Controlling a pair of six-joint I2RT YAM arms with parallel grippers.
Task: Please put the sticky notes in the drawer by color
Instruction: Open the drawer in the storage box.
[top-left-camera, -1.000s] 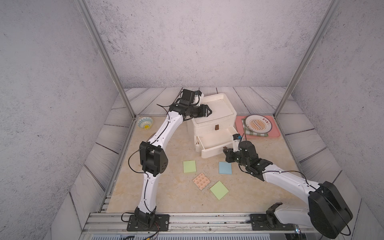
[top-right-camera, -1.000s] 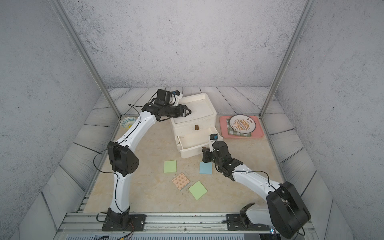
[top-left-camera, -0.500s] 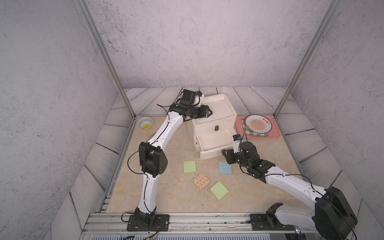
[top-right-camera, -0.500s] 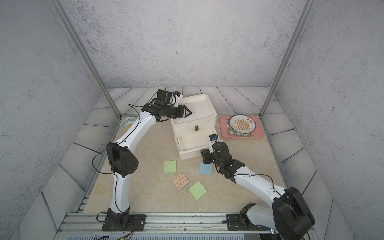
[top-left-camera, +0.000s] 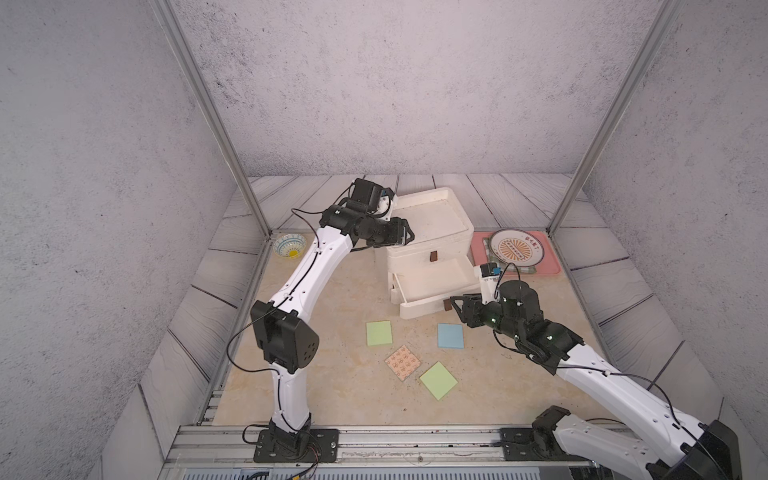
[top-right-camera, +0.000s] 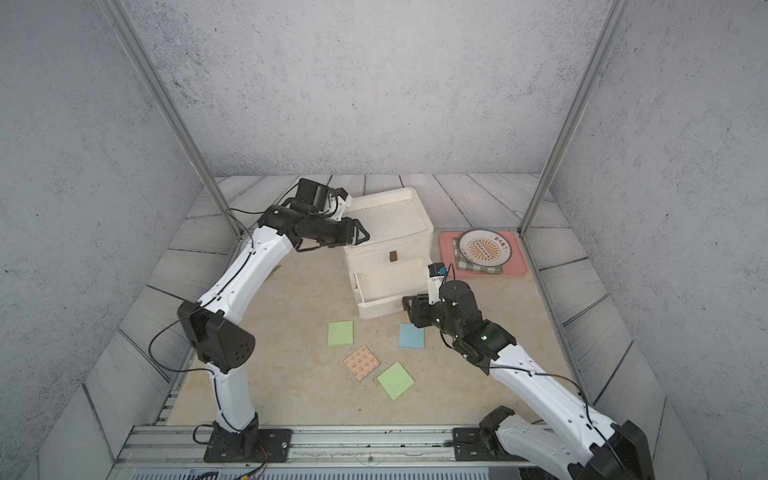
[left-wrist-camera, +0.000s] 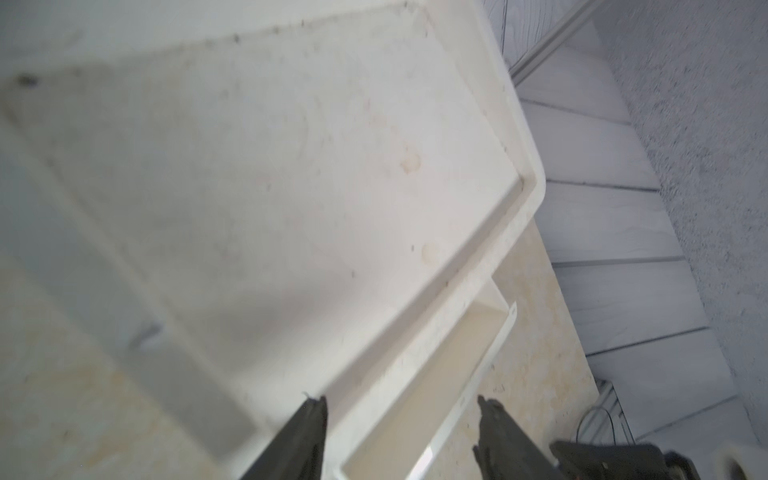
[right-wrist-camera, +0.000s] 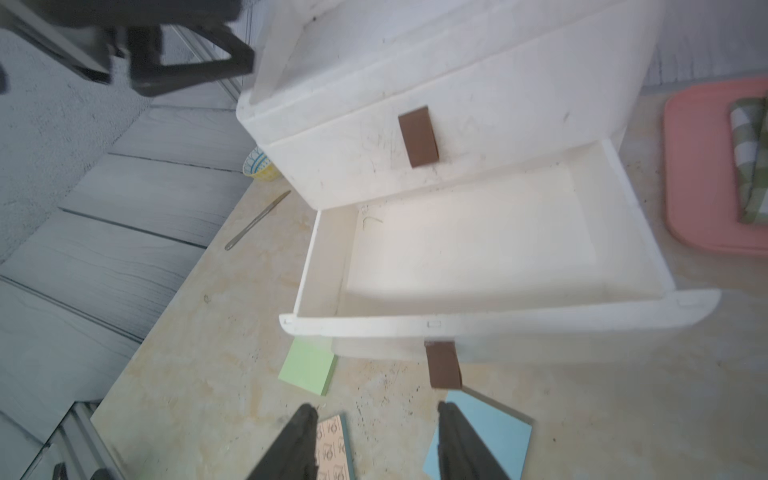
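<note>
The white drawer (top-left-camera: 430, 226) chest stands mid-table, with a lower drawer (right-wrist-camera: 469, 245) pulled out and nothing inside it. On the floor in front lie a green sticky note (top-left-camera: 379, 333), a blue one (top-left-camera: 450, 336), a peach printed one (top-left-camera: 402, 362) and a second green one (top-left-camera: 438, 380). My right gripper (right-wrist-camera: 376, 410) is open just in front of the open drawer's brown handle (right-wrist-camera: 444, 365), not touching it, above the blue note (right-wrist-camera: 494, 432) and the peach note (right-wrist-camera: 332, 440). My left gripper (left-wrist-camera: 401, 401) is open over the front left corner of the chest's lid (left-wrist-camera: 291, 166).
A pink tray (top-left-camera: 480, 249) with a plate (top-left-camera: 515, 249) and a checked cloth stands right of the chest. A small patterned bowl (top-left-camera: 290, 245) sits at the far left, and a metal utensil (right-wrist-camera: 257, 220) lies near it. Metal frame posts stand at the back corners.
My right gripper has opened, let go of the open drawer's handle and drawn back slightly. The left arm has stayed at the chest's lid.
</note>
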